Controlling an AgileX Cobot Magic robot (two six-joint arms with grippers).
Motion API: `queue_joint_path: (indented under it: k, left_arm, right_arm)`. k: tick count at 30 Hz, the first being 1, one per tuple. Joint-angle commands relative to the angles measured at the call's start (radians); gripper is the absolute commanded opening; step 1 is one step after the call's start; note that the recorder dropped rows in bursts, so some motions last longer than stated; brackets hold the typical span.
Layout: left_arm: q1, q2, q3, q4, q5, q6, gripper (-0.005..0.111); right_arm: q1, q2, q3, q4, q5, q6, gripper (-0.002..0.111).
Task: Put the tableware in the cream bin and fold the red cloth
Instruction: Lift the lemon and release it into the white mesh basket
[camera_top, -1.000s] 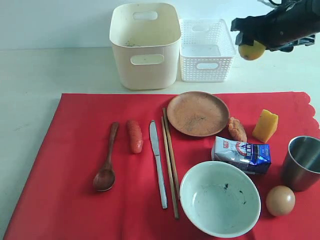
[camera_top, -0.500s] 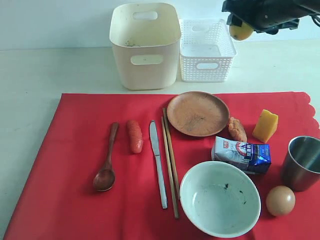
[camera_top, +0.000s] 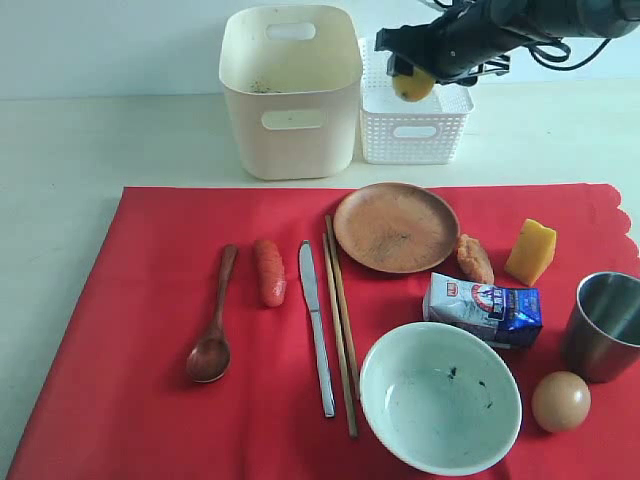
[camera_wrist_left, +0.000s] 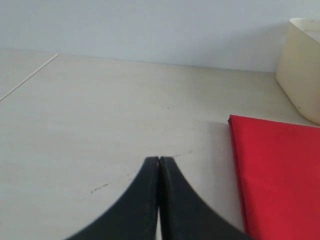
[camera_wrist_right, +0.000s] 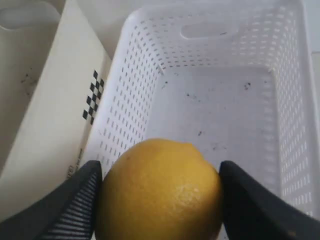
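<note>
Right gripper (camera_top: 414, 80) is clamping a round yellow-orange fruit (camera_wrist_right: 159, 190) above the white lattice basket (camera_top: 415, 130), just beside the tall cream plastic bin (camera_top: 290, 120). Dropped high, it may be bouncing out onto the large red cloth (camera_top: 130, 330), where the tableware (camera_top: 395, 227) is lying.

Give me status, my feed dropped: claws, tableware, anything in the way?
Right claw shut on yellow fruit, over white basket. Left claw shut, empty, beside red cloth. Tableware all on cloth, none in cream bin. Milk carton, egg beside bowl.
</note>
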Motion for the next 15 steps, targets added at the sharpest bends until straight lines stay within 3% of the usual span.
queue_joint_path:
  k: [1,15]
  left_arm:
    - [0.002,-0.006,-0.001,0.003,-0.004,-0.007,0.002]
    - [0.002,-0.006,-0.001,0.003,-0.004,-0.007,0.002]
  right_arm:
    - [0.001,0.021,-0.016,-0.009,-0.003,-0.008,0.004]
    - [0.001,0.015,-0.016,-0.003,-0.006,-0.008,0.063]
